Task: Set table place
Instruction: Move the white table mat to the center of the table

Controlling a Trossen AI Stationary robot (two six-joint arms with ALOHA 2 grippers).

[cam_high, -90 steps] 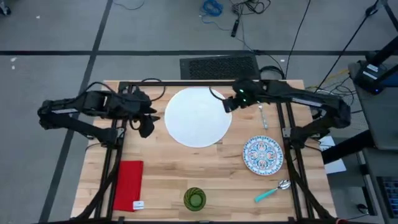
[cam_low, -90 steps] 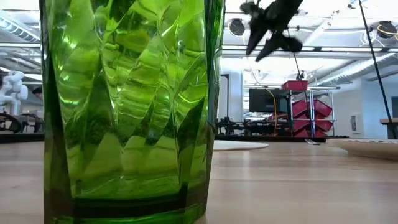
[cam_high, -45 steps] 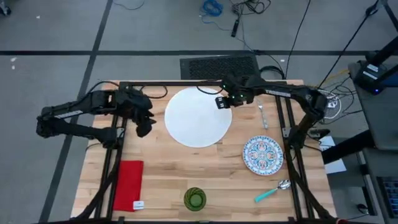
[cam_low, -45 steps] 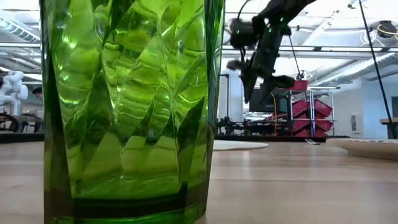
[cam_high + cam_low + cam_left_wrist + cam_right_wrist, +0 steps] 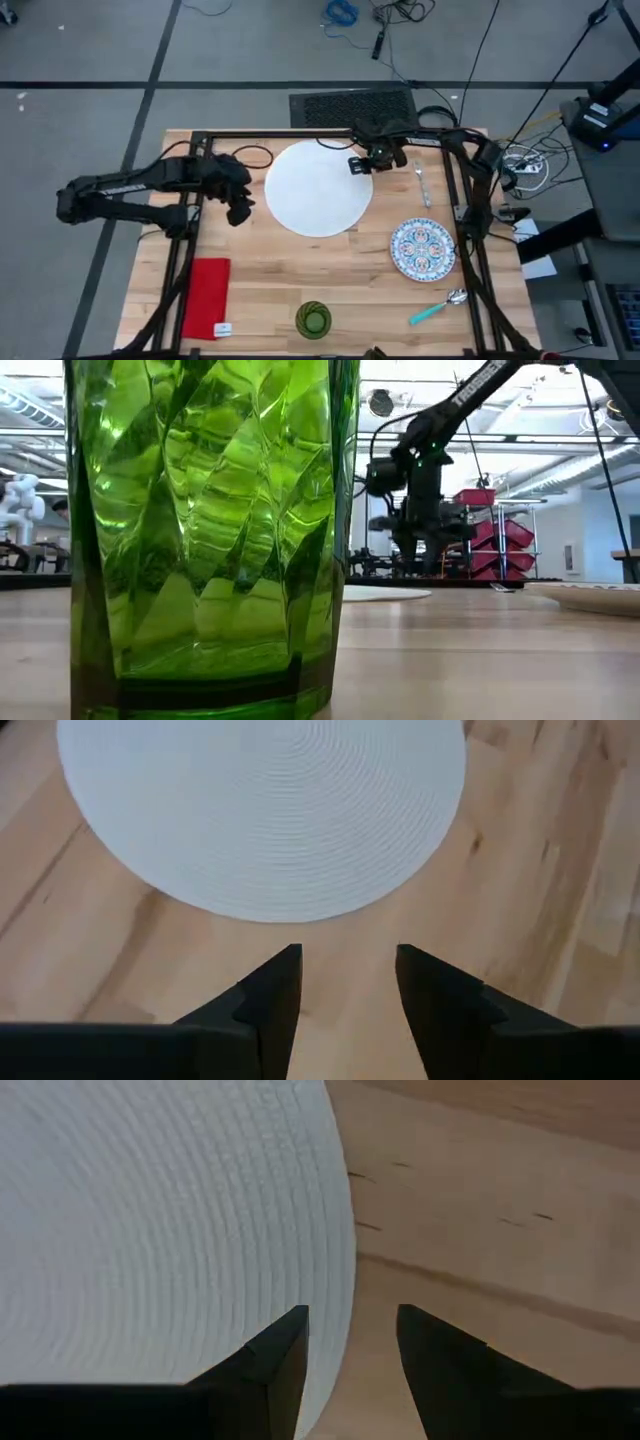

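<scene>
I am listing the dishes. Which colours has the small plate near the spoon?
The small plate has a blue-and-red pattern, clearest in the high view.

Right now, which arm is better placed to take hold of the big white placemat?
Right, probably. The right gripper hangs open at the white placemat's far right rim, which runs between its fingers in the right wrist view. The left gripper, also open, is beside the placemat's left edge, over bare table.

High view: looks straight down on the whole table (image 5: pixel 270 290).
Low view: table height, right behind the green cup (image 5: pixel 205 530).
Wrist views: both look down, close to the white placemat (image 5: pixel 260 810).
</scene>
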